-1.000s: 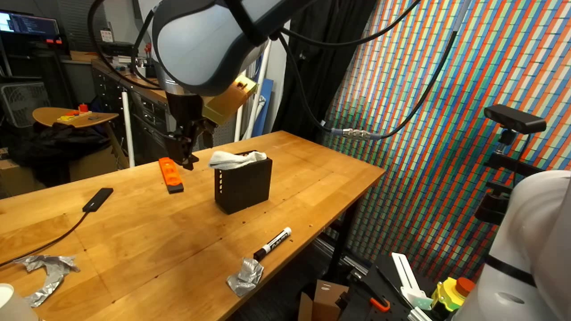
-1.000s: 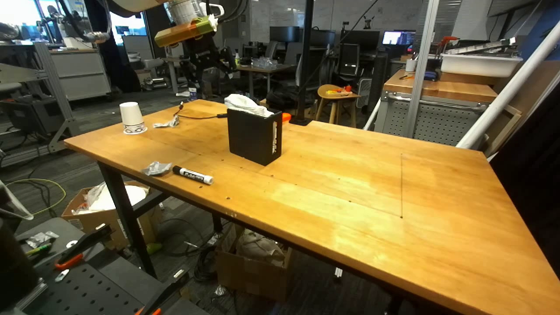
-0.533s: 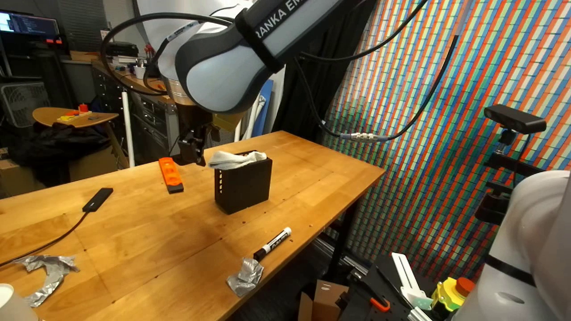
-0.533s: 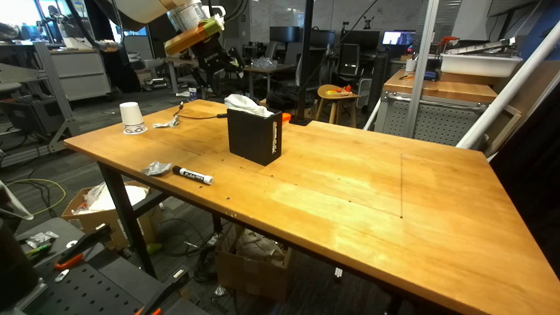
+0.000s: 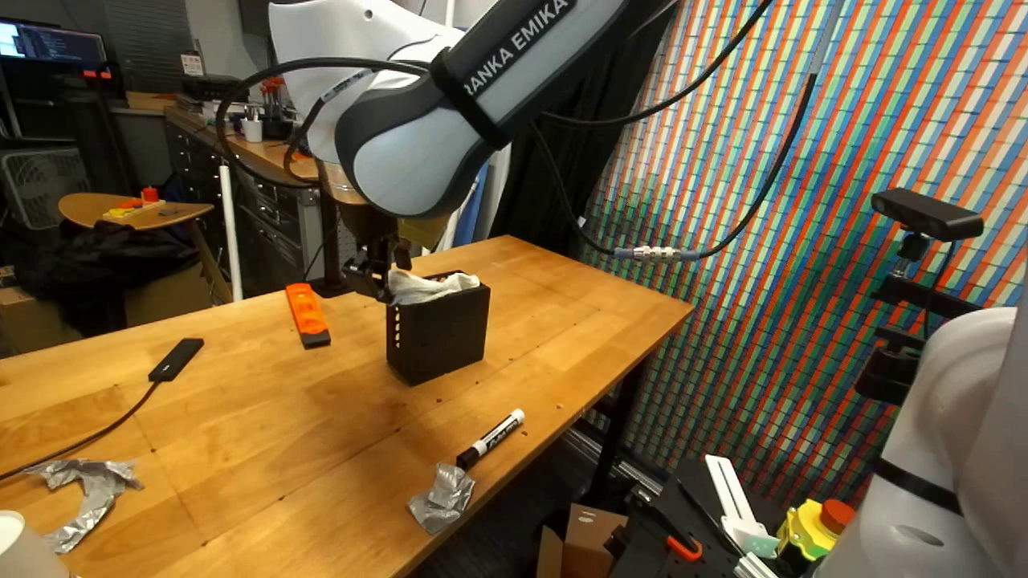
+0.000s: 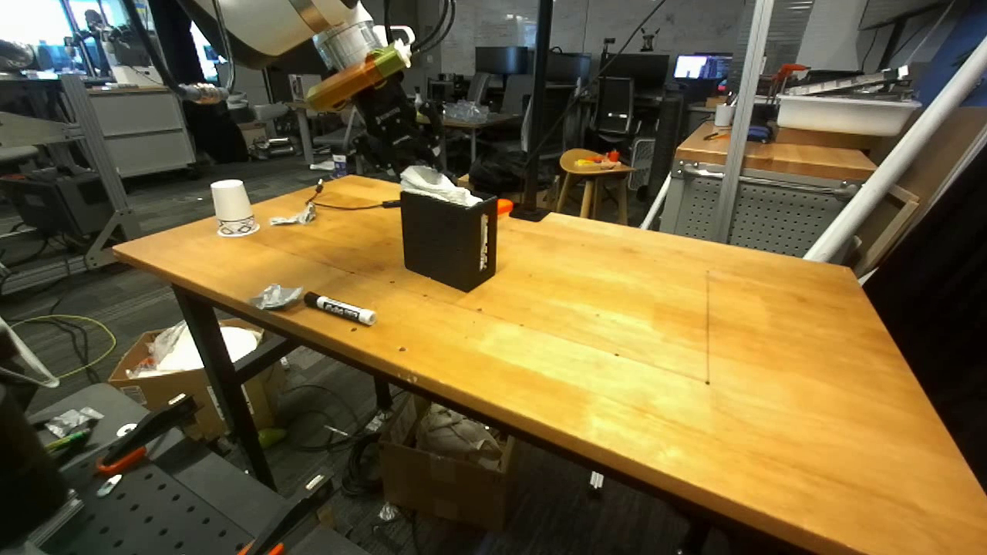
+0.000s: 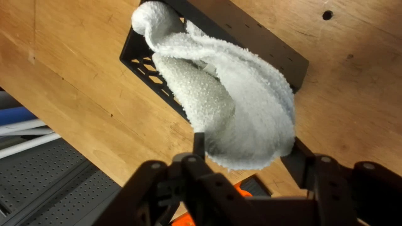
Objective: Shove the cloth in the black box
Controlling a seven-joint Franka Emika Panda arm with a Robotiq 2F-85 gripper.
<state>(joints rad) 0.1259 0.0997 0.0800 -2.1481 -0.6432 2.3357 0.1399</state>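
A: Status on the shove?

B: Partway, IMO. There's a white crumpled terry cloth [image 7: 257, 91] across the mouth of the black lidless rectangular box [image 5: 438, 337], straight ahead of the black two-finger gripper [image 7: 246, 153]. Looks part-sunk; depth hidden.

A: Grip state?

B: Its fingertips [image 7: 198, 145] are spread wide, one each side of the cloth's near end. Seem to touch it, but no clamp visible.

A: What's left?

B: Cloth stands proud of the rim in both exterior views. Wrist view: end away from gripper is bunched over the far rim, near end bulges btwn the fingertips. Prob needs a push down at the near end, then the far lump. Risk: fabric could spring back up or hang on the rim.

A: Diff vs half a sec ago?

B: Gripper's come lower + closer to box. Looked apart from cloth then, right at it now. Cloth's near end has shifted in toward the box. Box: same pos, upright on the brown wooden table [image 5: 281, 417], just ahead of gripper.

A: Other stuff?

B: Unchanged AFAICT. The orange bar-shaped plastic tool [image 5: 305, 311] is near gripper, on the side away from the box; the white cylindrical marker w/ black cap [image 5: 491, 438] is well apart from gripper.
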